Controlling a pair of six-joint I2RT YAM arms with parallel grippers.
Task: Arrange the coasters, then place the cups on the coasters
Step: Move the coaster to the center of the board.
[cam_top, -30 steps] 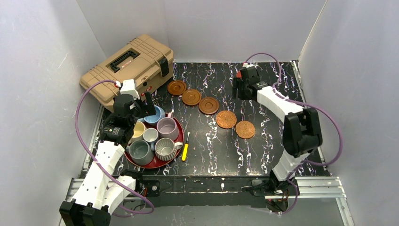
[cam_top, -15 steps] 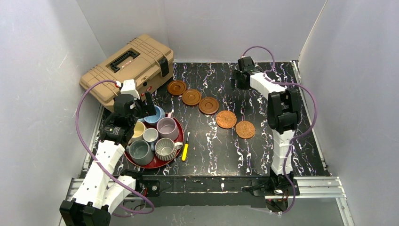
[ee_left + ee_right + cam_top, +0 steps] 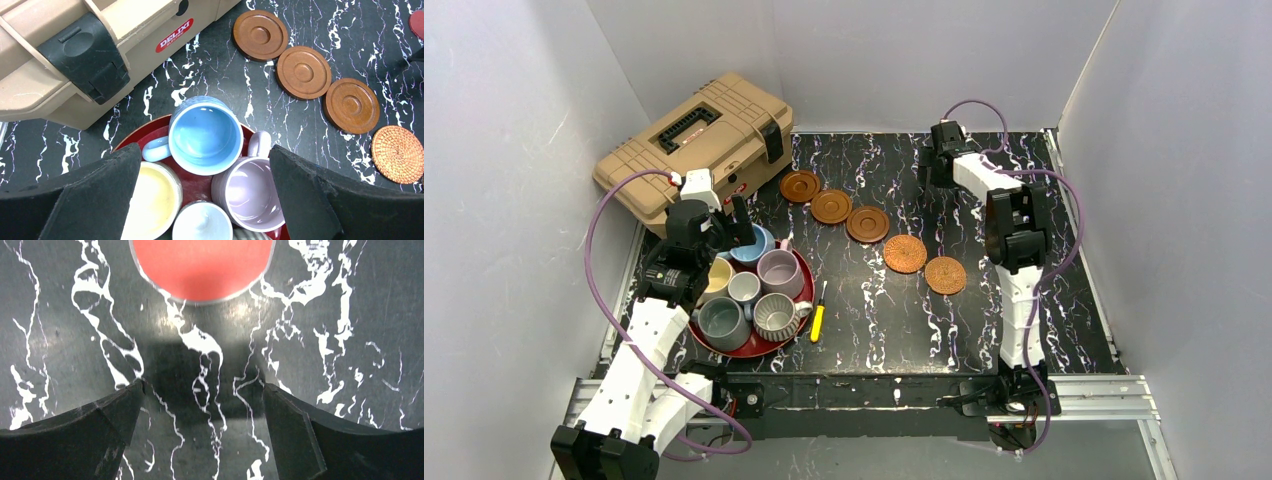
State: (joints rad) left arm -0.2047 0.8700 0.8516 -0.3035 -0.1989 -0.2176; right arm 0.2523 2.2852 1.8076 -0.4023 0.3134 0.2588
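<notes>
Hovering with jaws wide apart, the right gripper [image 3: 203, 390] is held just short of the flat red coaster [image 3: 202, 265] on the tabletop [image 3: 350, 315]; the coaster is judged thin, light and stiff, and best pinched across its rim.

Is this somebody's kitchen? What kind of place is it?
Probably not a kitchen. It looks like a robot test booth: plain grey walls box in a black marbled table, two robot arms are bolted at its near edge, and a tan toolbox sits at the back corner.
</notes>
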